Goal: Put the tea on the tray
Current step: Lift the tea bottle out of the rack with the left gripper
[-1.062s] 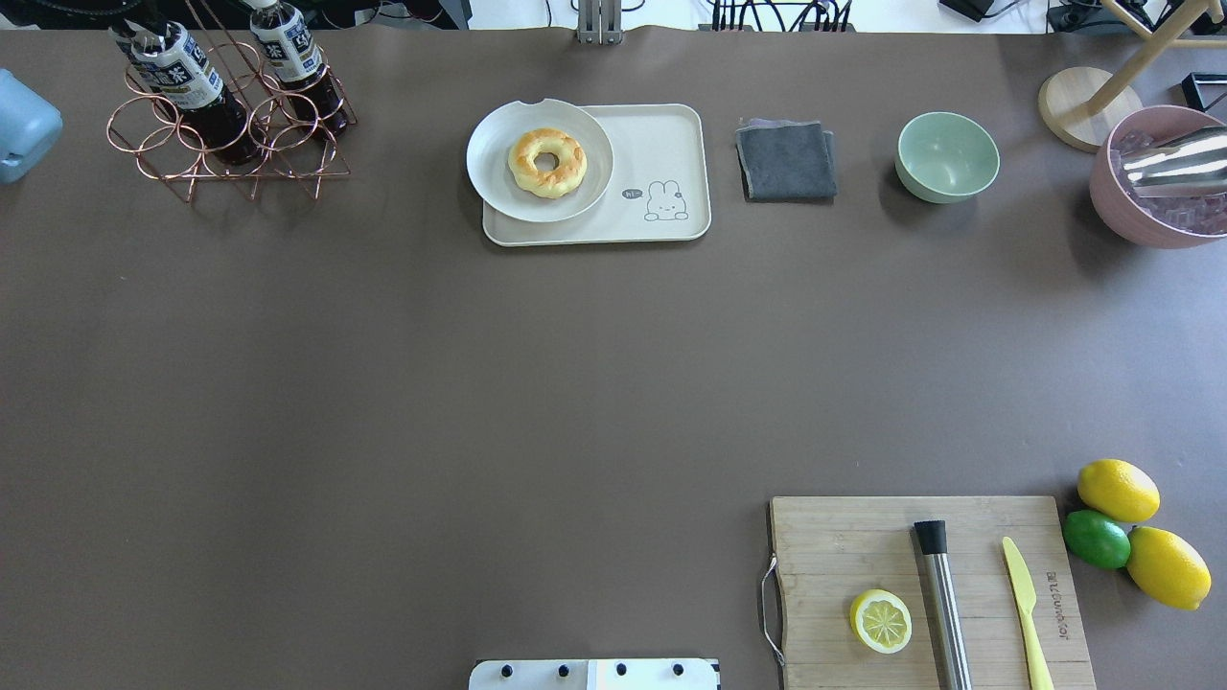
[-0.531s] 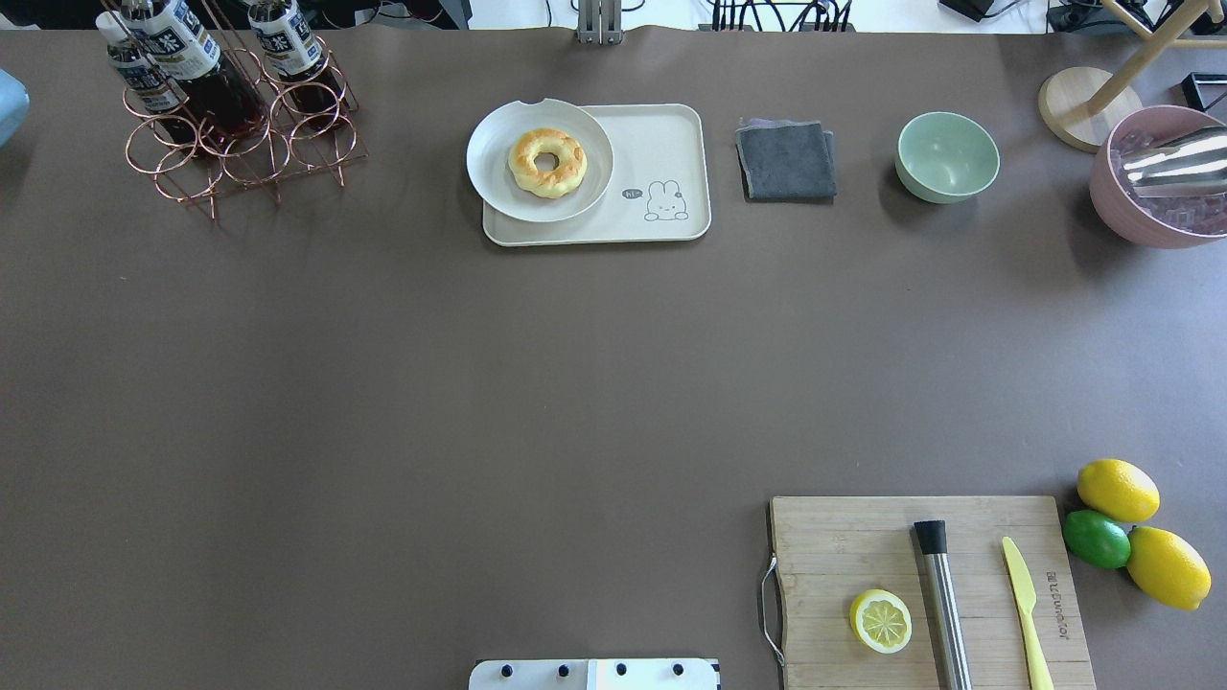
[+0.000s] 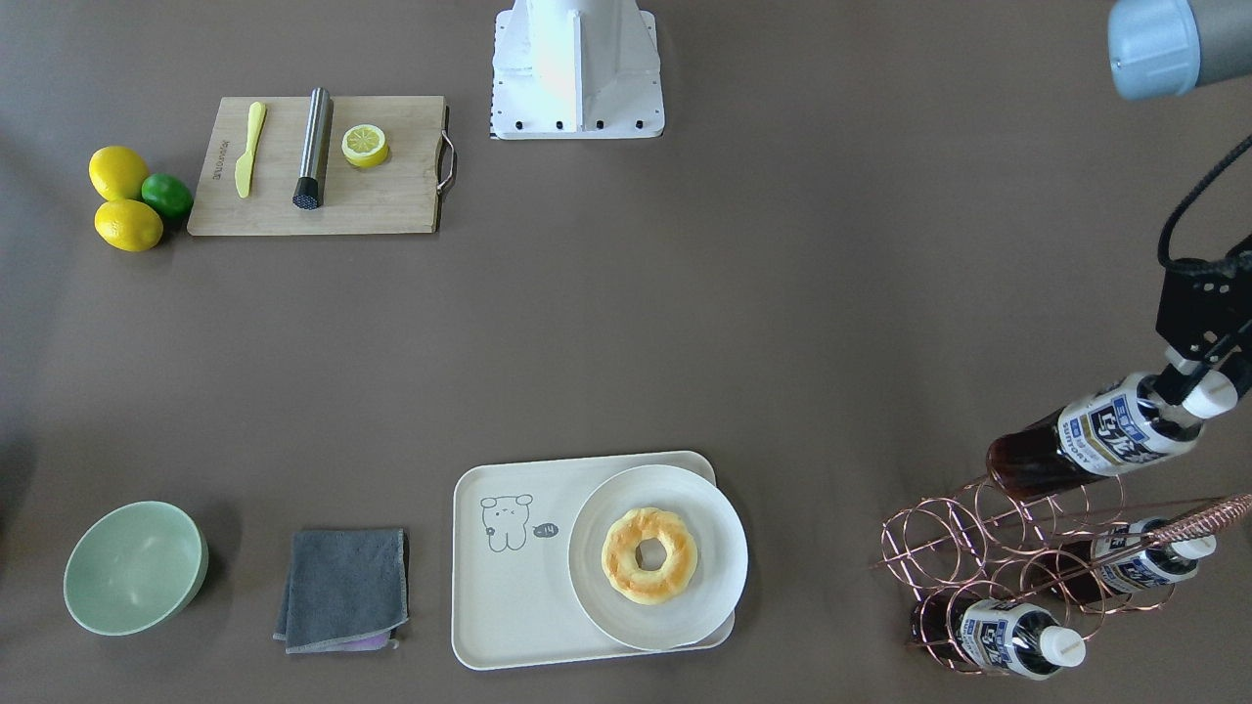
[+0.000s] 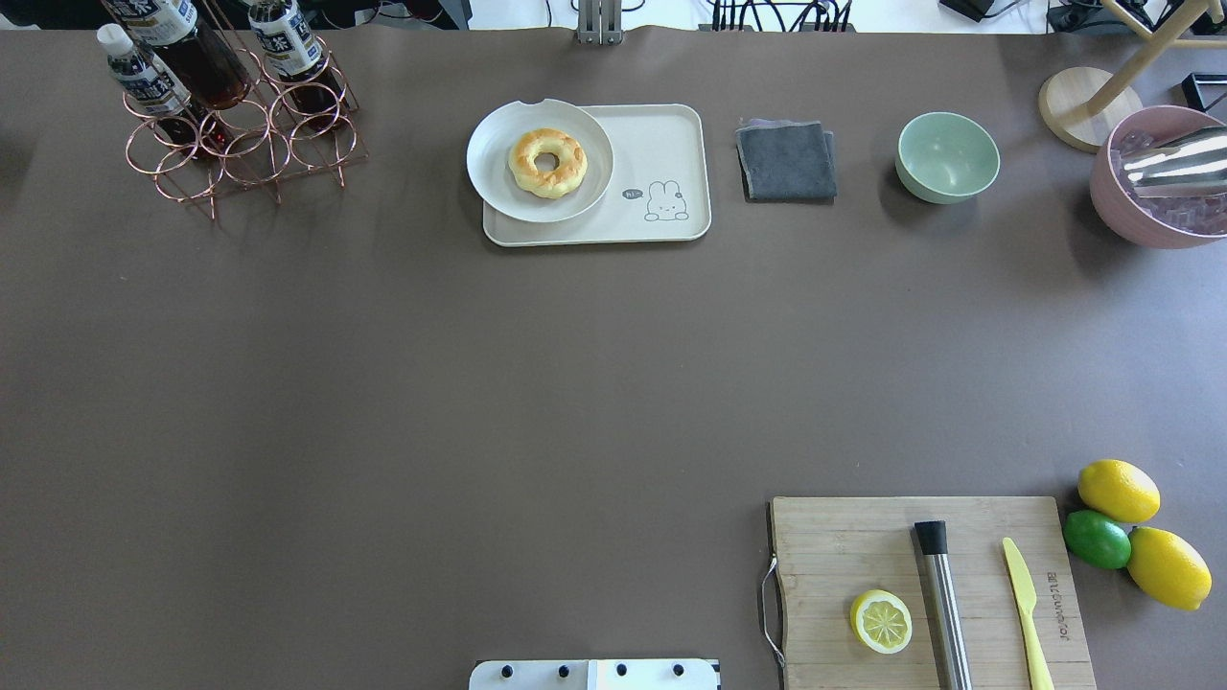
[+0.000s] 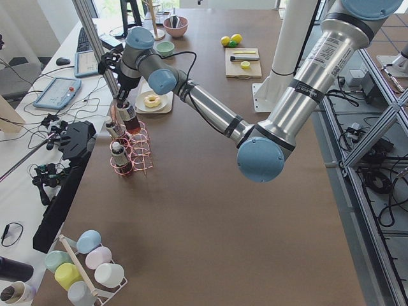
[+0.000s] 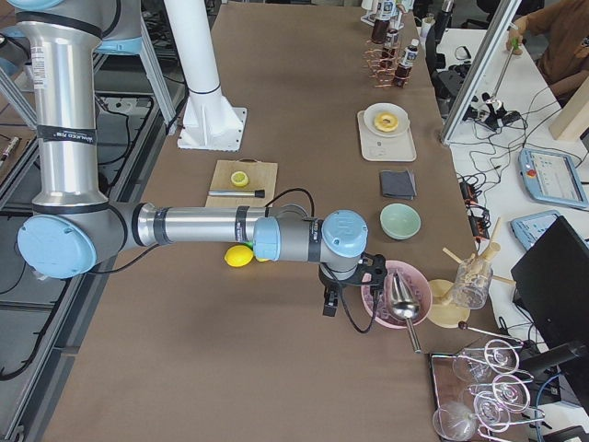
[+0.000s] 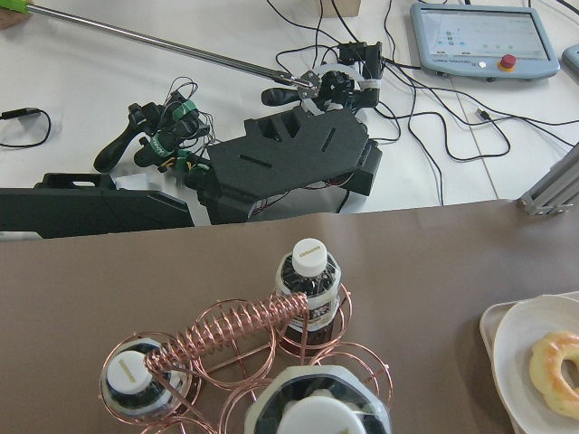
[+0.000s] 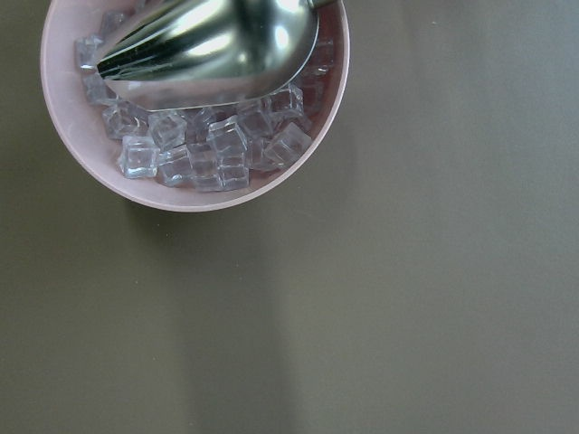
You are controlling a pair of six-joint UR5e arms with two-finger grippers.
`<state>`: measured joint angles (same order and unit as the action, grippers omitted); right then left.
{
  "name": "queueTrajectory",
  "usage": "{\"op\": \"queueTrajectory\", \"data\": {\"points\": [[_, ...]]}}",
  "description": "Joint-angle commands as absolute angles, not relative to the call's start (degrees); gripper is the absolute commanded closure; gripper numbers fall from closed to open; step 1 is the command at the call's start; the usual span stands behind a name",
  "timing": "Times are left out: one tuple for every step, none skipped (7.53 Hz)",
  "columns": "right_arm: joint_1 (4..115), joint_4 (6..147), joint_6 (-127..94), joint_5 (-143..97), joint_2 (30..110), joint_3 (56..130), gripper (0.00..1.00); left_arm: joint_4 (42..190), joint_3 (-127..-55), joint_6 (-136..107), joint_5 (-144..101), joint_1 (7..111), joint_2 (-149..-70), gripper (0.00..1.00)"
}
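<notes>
Left gripper [image 3: 1182, 386] is clamped on the neck of the tea [image 3: 1095, 435], which hangs tilted over the wire rack [image 3: 988, 548] at far left; advise lifting clear of the rings, then setting it upright on the tray [image 3: 499, 606] beside the plate [image 3: 597, 611].

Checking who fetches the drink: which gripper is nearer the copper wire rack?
Left. The left gripper grips a tea bottle over the rack; the right gripper hangs far off by the pink ice bowl.
</notes>
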<state>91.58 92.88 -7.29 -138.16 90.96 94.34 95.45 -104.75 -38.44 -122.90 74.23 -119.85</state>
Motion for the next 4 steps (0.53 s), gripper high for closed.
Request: {"op": "queueTrajectory", "data": {"points": [[91.6, 92.8, -7.2, -138.1, 91.0, 94.2, 0.00, 89.2, -115.1, -51.0, -115.5, 63.5, -119.8, 1.00], [91.6, 92.8, -7.2, -138.1, 91.0, 94.3, 0.00, 88.9, -115.5, -56.0, -109.3, 56.8, -121.2, 1.00], [91.5, 92.8, -7.3, -138.0, 90.9, 94.2, 0.00, 86.1, -115.1, -60.2, -104.8, 51.6, -124.7, 1.00], [91.5, 92.8, -7.3, -138.0, 90.9, 94.2, 0.00, 82.0, -115.0, -63.3, -98.8, 45.9, -128.7, 1.00]]}}
